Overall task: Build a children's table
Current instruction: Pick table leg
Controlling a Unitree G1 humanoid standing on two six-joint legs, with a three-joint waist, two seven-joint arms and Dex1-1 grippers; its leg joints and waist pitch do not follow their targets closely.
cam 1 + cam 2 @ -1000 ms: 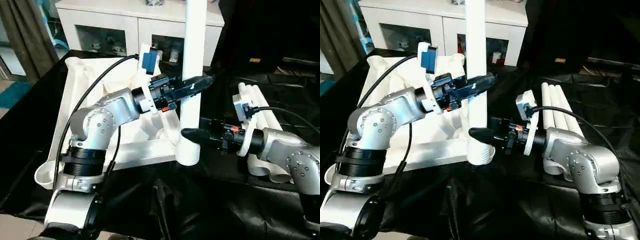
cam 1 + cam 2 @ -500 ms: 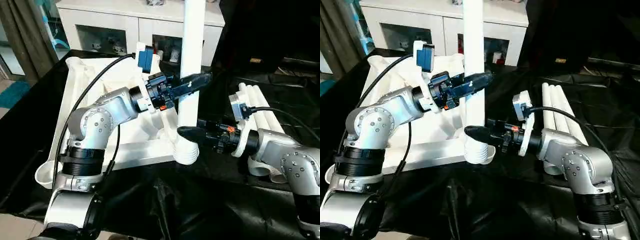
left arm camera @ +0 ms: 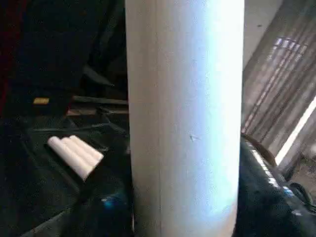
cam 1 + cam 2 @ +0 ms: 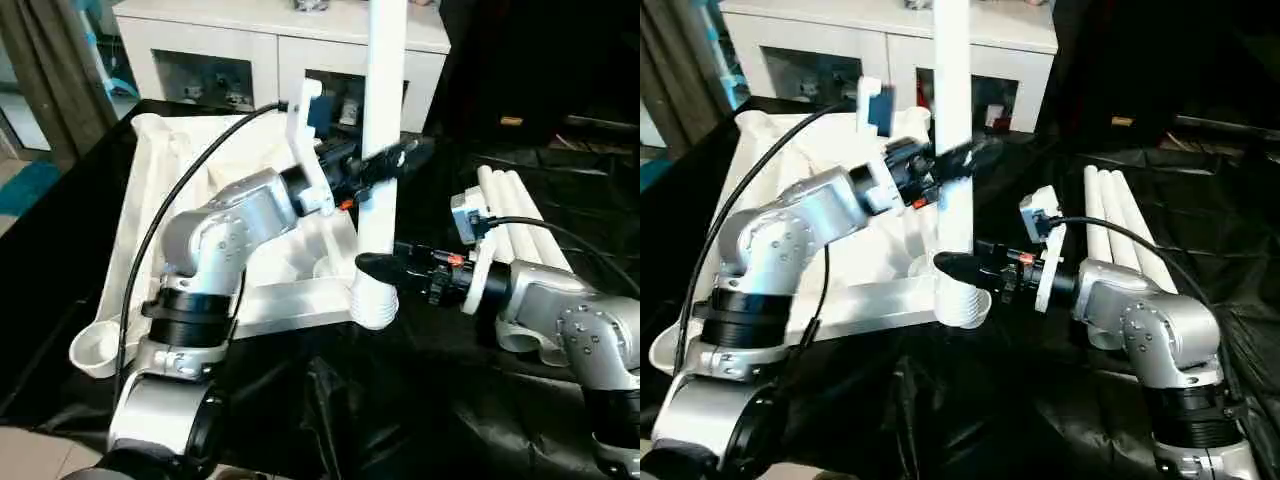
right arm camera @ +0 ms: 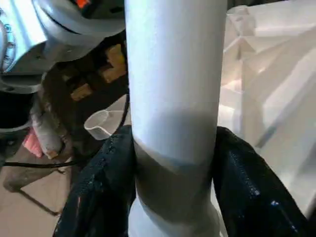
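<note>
The white tabletop (image 4: 150,180) lies underside up on the black-covered surface. One white leg (image 4: 385,80) stands upright in its near right corner socket (image 4: 375,305). My left gripper (image 4: 385,160) is shut on the leg at mid height; in the left wrist view the leg (image 3: 182,118) sits between the dark fingers (image 3: 261,197). My right gripper (image 4: 375,268) is shut on the same leg just above the socket. In the right wrist view both fingers (image 5: 103,187) press against the leg (image 5: 173,74).
Three spare white legs (image 4: 1120,215) lie side by side on the black sheet to the right, behind my right forearm. A white glass-door cabinet (image 4: 200,40) stands behind the tabletop. Black sheeting (image 4: 400,410) covers the near part of the surface.
My right gripper has closed onto the leg just above the socket. My left wrist has rolled, swinging its camera mount up toward the leg. The leg remains upright.
</note>
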